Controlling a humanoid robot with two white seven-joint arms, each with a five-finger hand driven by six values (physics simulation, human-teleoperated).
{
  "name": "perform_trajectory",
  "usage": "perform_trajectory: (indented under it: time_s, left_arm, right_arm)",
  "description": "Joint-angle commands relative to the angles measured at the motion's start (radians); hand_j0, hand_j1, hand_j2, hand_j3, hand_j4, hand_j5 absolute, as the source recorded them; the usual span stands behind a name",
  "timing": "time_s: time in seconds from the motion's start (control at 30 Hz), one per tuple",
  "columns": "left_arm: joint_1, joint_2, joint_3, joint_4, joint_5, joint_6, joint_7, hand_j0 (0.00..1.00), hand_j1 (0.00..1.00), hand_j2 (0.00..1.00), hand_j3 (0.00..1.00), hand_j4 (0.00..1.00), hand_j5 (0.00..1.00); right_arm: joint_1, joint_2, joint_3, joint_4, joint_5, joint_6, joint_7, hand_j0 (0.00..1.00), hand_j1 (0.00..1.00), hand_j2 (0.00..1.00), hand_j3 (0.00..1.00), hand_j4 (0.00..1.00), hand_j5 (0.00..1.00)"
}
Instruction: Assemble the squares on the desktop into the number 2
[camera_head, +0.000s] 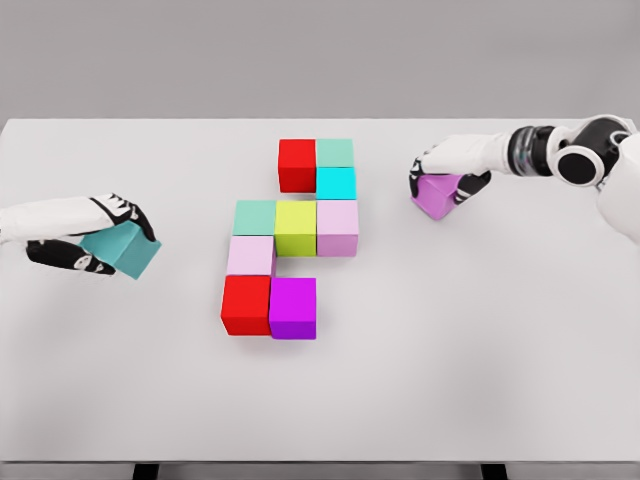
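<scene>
Head view shows the figure (290, 240) mid-table (480, 370): nine cubes touching, two reds, two mint, one cyan, one yellow, two pale pink, one magenta. Its top and bottom rows are each only two wide, so I judge two gaps remain. My left hand (85, 240) is curled on a teal cube (125, 252), well left of the figure. My right hand (448, 172) grips a purple cube (440, 195), near its upper right. To place well, I should lower each cube square, flush to a neighbour, without nudging the rest.
</scene>
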Motion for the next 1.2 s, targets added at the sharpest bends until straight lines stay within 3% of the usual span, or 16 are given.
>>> perform_trajectory:
  time_s: [0.0, 0.07, 0.23, 0.4, 0.5, 0.63, 0.7, 0.9, 1.03, 1.17]
  left_arm:
    - [-0.003, -0.025, 0.001, 0.004, 0.011, 0.006, 0.004, 0.2, 0.2, 0.2, 0.2, 0.2, 0.2]
    - [-0.023, -0.05, 0.001, 0.015, 0.006, 0.006, 0.004, 0.2, 0.2, 0.2, 0.2, 0.2, 0.2]
    - [-0.063, -0.111, -0.002, 0.061, -0.007, 0.017, 0.004, 0.2, 0.2, 0.2, 0.2, 0.2, 0.2]
    - [-0.138, -0.227, -0.013, 0.194, -0.027, 0.037, 0.004, 0.2, 0.2, 0.2, 0.2, 0.2, 0.2]
    - [-0.179, -0.292, -0.015, 0.271, -0.044, 0.064, 0.004, 0.2, 0.2, 0.2, 0.2, 0.2, 0.2]
    - [-0.227, -0.364, -0.028, 0.365, -0.046, 0.096, 0.004, 0.2, 0.2, 0.2, 0.2, 0.2, 0.2]
    - [-0.258, -0.405, -0.033, 0.424, -0.09, 0.096, 0.004, 0.2, 0.2, 0.2, 0.2, 0.2, 0.2]
    - [-0.316, -0.488, -0.033, 0.566, -0.129, 0.101, 0.004, 0.2, 0.2, 0.2, 0.2, 0.2, 0.2]
    - [-0.359, -0.565, -0.031, 0.645, -0.178, 0.156, 0.004, 0.2, 0.2, 0.2, 0.2, 0.2, 0.2]
    - [-0.385, -0.625, -0.031, 0.685, -0.196, 0.233, 0.004, 0.2, 0.2, 0.2, 0.2, 0.2, 0.2]
  right_arm:
    - [-0.002, -0.012, -0.016, -0.004, -0.005, -0.068, 0.0, 0.58, 0.58, 0.58, 0.58, 0.58, 0.58]
    - [-0.002, -0.018, -0.018, -0.008, -0.007, -0.111, 0.0, 0.58, 0.58, 0.58, 0.58, 0.58, 0.58]
    - [0.006, -0.075, -0.046, -0.08, -0.008, -0.111, 0.0, 0.58, 0.58, 0.58, 0.58, 0.58, 0.58]
    - [0.028, -0.181, -0.047, -0.26, -0.008, -0.111, 0.0, 0.58, 0.58, 0.58, 0.58, 0.58, 0.58]
    - [0.031, -0.206, -0.047, -0.311, -0.013, -0.111, 0.0, 0.58, 0.58, 0.58, 0.58, 0.58, 0.58]
    - [0.072, -0.244, -0.047, -0.43, -0.013, -0.111, 0.0, 0.58, 0.58, 0.58, 0.58, 0.58, 0.58]
    - [0.083, -0.262, -0.047, -0.473, -0.013, -0.111, 0.0, 0.58, 0.58, 0.58, 0.58, 0.58, 0.58]
    - [0.15, -0.322, -0.044, -0.69, -0.013, -0.111, 0.0, 0.56, 0.56, 0.56, 0.56, 0.56, 0.56]
    - [0.167, -0.316, -0.032, -0.734, -0.013, -0.111, 0.0, 0.54, 0.54, 0.54, 0.54, 0.54, 0.54]
    - [0.169, -0.287, -0.029, -0.734, -0.013, -0.111, 0.0, 0.54, 0.54, 0.54, 0.54, 0.54, 0.54]
